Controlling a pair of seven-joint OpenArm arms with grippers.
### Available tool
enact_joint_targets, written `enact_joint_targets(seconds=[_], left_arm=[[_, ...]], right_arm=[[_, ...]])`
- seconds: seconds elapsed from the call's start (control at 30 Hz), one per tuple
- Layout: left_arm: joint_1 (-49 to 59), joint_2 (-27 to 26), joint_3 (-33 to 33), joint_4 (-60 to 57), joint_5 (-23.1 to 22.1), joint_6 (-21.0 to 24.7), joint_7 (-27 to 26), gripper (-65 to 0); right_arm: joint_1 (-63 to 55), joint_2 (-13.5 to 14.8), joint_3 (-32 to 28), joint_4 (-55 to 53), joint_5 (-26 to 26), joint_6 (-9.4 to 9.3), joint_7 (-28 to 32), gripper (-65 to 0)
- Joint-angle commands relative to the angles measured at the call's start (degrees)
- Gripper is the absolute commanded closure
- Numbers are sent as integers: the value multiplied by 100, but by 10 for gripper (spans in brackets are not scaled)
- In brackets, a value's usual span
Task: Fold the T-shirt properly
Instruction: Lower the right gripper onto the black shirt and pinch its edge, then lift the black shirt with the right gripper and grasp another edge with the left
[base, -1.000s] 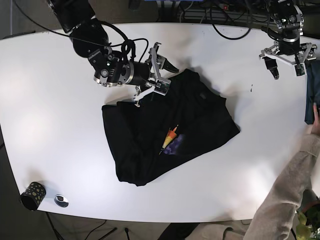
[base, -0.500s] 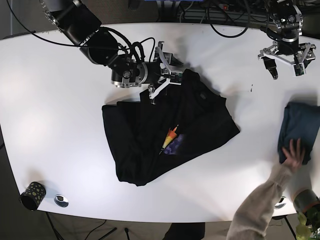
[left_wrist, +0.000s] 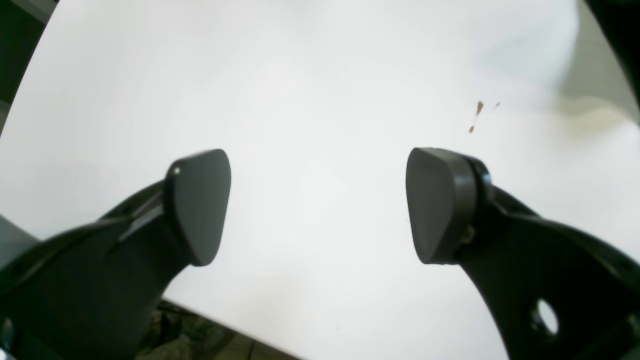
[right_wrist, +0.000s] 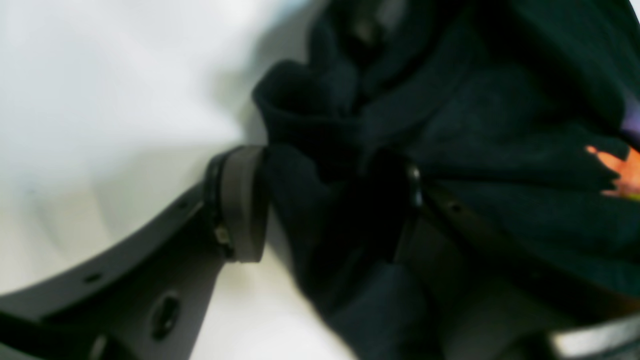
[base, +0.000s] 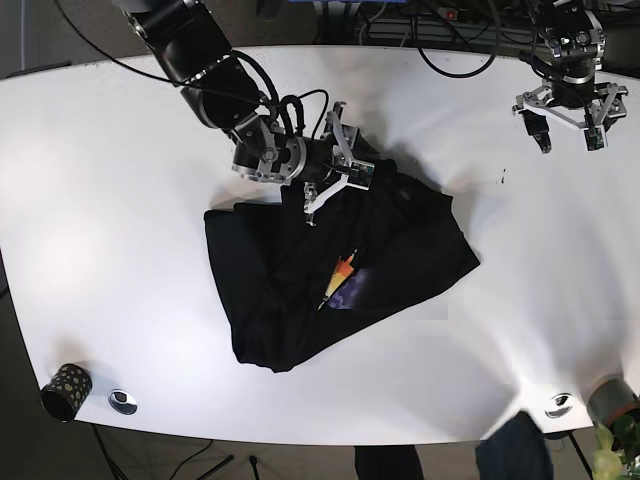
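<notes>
The right gripper (base: 338, 168) is extended from the far left side of the table (base: 120, 240) and is laid low over the far edge of the T-shirt (base: 300, 290), its jaws set around a raised fold of black cloth. In the right wrist view the cloth is seen bunched between the two fingers (right_wrist: 240, 200), which are still about half open and closing on the fold; the grasp on the T-shirt (right_wrist: 475, 125) is therefore not yet made. The left gripper (base: 566, 118) is held above bare table near the far right corner, well apart from the T-shirt, with its jaws spread wide and nothing between the pads (left_wrist: 200, 205).

Compared with the earlier base pictures, the right gripper has been advanced from beside the T-shirt's far edge onto the cloth itself. The blue folded garment and the person's arm formerly at the right edge of the table are gone from that place. The left gripper is almost unchanged.

The T-shirt lies crumpled at the middle of the table, with a small orange, yellow and purple print (base: 345, 280) showing near its centre. The right wrist view is blurred, and the far finger is largely hidden by cloth. A patterned cup (base: 66, 390) and a small round object (base: 123, 401) stand at the near left corner of the table.
</notes>
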Motion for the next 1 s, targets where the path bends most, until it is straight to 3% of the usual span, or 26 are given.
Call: enact_joint_targets(seconds=[0.0, 0.13, 0.17, 0.33, 0.57, 0.97], left_arm=[[12, -34, -16, 102, 0, 27, -124, -512], [3, -34, -34, 102, 0, 27, -124, -512], [-6, -34, -34, 102, 0, 27, -124, -512], [-15, -34, -7, 102, 0, 27, -124, -512], [-120, -34, 98, 102, 0, 27, -124, -512], [-463, -34, 564, 110, 0, 27, -124, -512]], right_arm=[[135, -38, 23, -62, 3, -32, 185, -235], [117, -38, 23, -71, 3, -32, 273, -19], [100, -38, 23, -71, 3, -32, 282, 0], [-59, -20, 41, 422, 3, -32, 256, 0], [-173, -161, 621, 1389, 3, -32, -158, 0], [1884, -363, 630, 2365, 3, -32, -1599, 0]])
